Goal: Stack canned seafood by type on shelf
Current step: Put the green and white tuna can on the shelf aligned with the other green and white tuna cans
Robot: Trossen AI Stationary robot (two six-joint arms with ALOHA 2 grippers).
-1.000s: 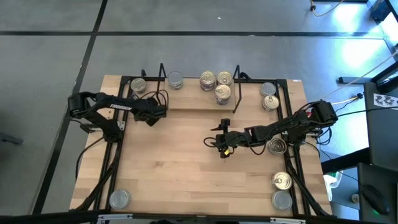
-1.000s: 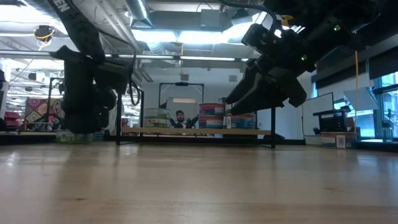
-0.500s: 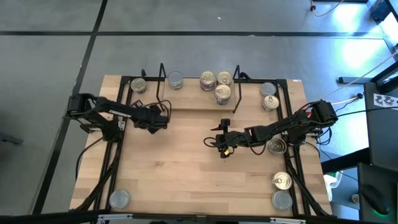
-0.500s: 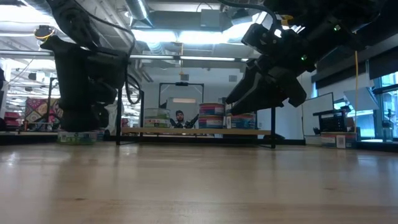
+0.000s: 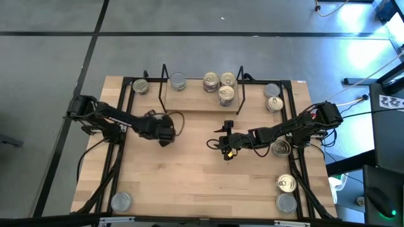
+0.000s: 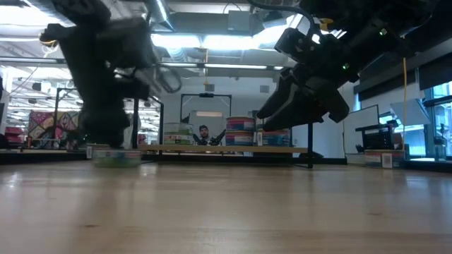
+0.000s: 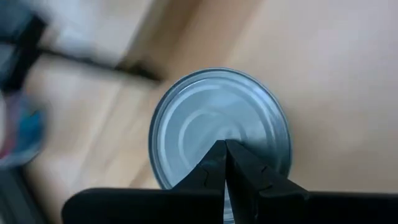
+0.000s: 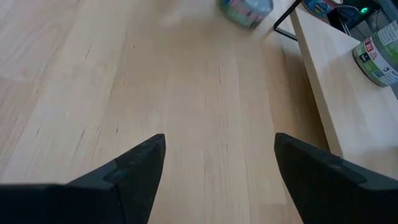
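Seen from above, a pale wooden tabletop (image 5: 189, 183) carries a low shelf (image 5: 196, 104) of light board with black wire end frames along its far side. On the shelf sit one short round tin with a plain grey top (image 5: 178, 81) and three short round tins with pale gold pull-tab tops (image 5: 219, 82), one resting on the other two. More tins lie scattered at the tabletop's corners and right edge.

The left claw (image 5: 165, 134) hangs over the open tabletop just in front of the shelf. Its wrist camera shows its two dark fingers (image 7: 239, 171) pressed together with no gap, directly above a silver-topped tin (image 7: 219, 127) that stands on the wood; the claw holds nothing.

The right claw (image 5: 226, 148) waits near the middle of the tabletop, fingers spread wide and empty.

The likely trouble: with its fingers closed over the lid, the left claw cannot grasp the tin. If it descends unopened, it may knock or skid the tin away.
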